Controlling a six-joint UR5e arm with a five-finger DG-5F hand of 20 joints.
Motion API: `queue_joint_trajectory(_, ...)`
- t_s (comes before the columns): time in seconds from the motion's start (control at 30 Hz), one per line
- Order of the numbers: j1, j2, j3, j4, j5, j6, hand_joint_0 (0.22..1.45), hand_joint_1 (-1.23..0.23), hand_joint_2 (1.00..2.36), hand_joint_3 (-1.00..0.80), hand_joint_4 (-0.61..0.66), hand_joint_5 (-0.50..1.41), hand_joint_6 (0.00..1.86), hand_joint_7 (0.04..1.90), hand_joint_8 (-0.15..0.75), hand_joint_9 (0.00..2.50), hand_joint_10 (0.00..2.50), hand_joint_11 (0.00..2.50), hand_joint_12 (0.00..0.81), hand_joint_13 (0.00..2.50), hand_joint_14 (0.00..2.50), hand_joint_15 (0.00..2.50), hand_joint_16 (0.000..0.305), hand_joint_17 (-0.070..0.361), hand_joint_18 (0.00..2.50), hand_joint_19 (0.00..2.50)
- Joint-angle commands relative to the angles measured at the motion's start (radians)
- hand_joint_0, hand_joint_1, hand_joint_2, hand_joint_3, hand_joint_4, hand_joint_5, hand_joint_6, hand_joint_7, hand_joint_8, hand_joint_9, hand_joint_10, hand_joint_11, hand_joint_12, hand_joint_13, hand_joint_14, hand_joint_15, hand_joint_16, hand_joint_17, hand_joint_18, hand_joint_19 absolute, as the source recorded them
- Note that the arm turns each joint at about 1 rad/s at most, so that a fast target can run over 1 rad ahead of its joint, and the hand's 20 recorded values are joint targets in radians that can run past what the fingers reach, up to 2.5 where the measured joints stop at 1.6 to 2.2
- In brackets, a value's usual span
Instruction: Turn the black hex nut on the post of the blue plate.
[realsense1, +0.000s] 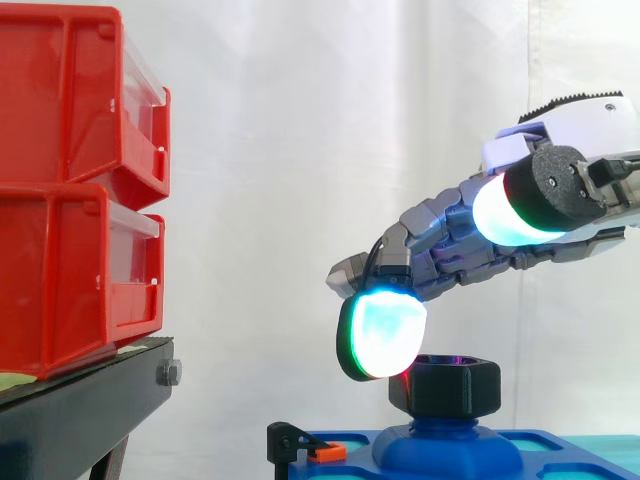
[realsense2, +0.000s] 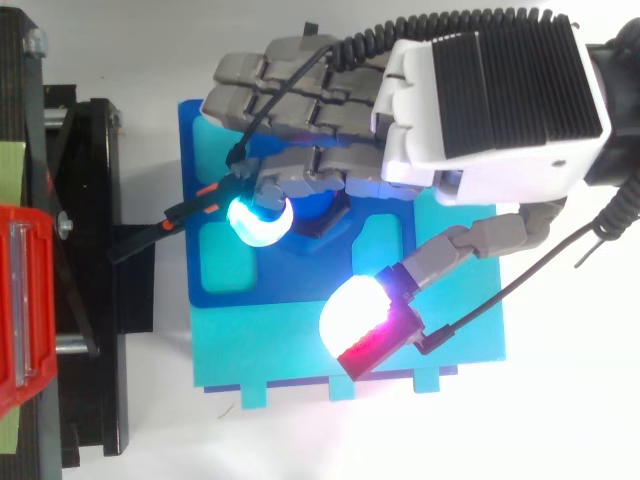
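Note:
The black hex nut (realsense1: 447, 385) sits on a blue post (realsense1: 445, 440) that rises from the blue plate (realsense1: 570, 448). My hand (realsense1: 455, 250) comes in from the right and hovers over the nut with its fingers stretched and slightly bent. One cyan-glowing fingertip (realsense1: 382, 335) hangs at the nut's upper left edge, close to it or just touching. The thumb pad (realsense1: 505, 210) is raised well clear of the nut. From above, the hand (realsense2: 320, 100) covers the post, and the thumb pad (realsense2: 350, 312) lies out over the plate (realsense2: 225, 270). Nothing is held.
Two stacked red bins (realsense1: 70, 180) stand on a black stand (realsense1: 80, 410) to the left. A black clamp with an orange tab (realsense1: 305, 447) grips the plate's left edge. A lighter teal panel (realsense2: 290, 350) extends from the plate's near side.

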Motion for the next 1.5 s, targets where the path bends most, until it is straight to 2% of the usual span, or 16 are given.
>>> queue_joint_trajectory(0.0,-0.001,0.001,0.000,0.003,0.002,0.019,0.50,-0.24,1.00,-0.50,0.24,-0.20,0.50,0.86,0.236,0.08,0.00,0.00,0.355,0.00,0.00,0.00,0.049,0.111,0.00,0.14)
queue_joint_trajectory(0.23,-0.007,0.001,0.000,0.028,0.004,0.029,0.50,-0.24,1.00,-0.50,0.24,-0.20,0.50,0.87,0.237,0.08,0.00,0.00,0.356,0.00,0.00,0.00,0.050,0.112,0.00,0.15)
queue_joint_trajectory(0.53,-0.025,-0.001,0.000,0.039,0.004,0.026,0.50,-0.24,1.00,-0.50,0.24,-0.20,0.50,0.87,0.237,0.08,0.00,0.00,0.354,0.00,0.00,0.00,0.050,0.112,0.00,0.15)
queue_joint_trajectory(0.63,-0.025,-0.001,0.001,0.042,0.004,0.026,0.50,-0.24,1.00,-0.50,0.24,-0.20,0.50,0.87,0.238,0.08,0.00,0.00,0.354,0.00,0.00,0.00,0.050,0.112,0.00,0.15)
queue_joint_trajectory(0.87,-0.025,-0.010,0.000,0.062,0.037,0.025,0.50,-0.24,1.00,-0.50,0.24,-0.20,0.50,0.87,0.239,0.08,0.00,0.00,0.354,0.00,0.00,0.00,0.050,0.113,0.00,0.16)
queue_joint_trajectory(0.97,-0.024,-0.035,0.001,0.076,0.036,0.029,0.50,-0.24,1.00,-0.50,0.24,-0.20,0.50,0.87,0.240,0.08,0.00,0.00,0.355,0.00,0.00,0.00,0.050,0.113,0.00,0.16)
queue_joint_trajectory(1.0,-0.024,-0.050,0.001,0.099,0.037,0.040,0.50,-0.24,1.00,-0.50,0.24,-0.20,0.50,0.86,0.239,0.08,0.00,0.00,0.354,0.00,0.00,0.00,0.050,0.112,0.00,0.16)
queue_joint_trajectory(1.3,-0.027,-0.050,0.001,0.088,0.034,0.043,0.50,-0.24,1.00,-0.50,0.24,-0.20,0.50,0.87,0.239,0.08,0.00,0.00,0.354,0.00,0.00,0.00,0.050,0.112,0.00,0.15)
queue_joint_trajectory(1.47,-0.028,-0.048,0.001,0.089,0.034,0.046,0.50,-0.24,1.00,-0.50,0.25,-0.20,0.50,0.93,0.238,0.08,0.00,0.00,0.353,0.00,0.00,0.00,0.050,0.112,0.00,0.15)
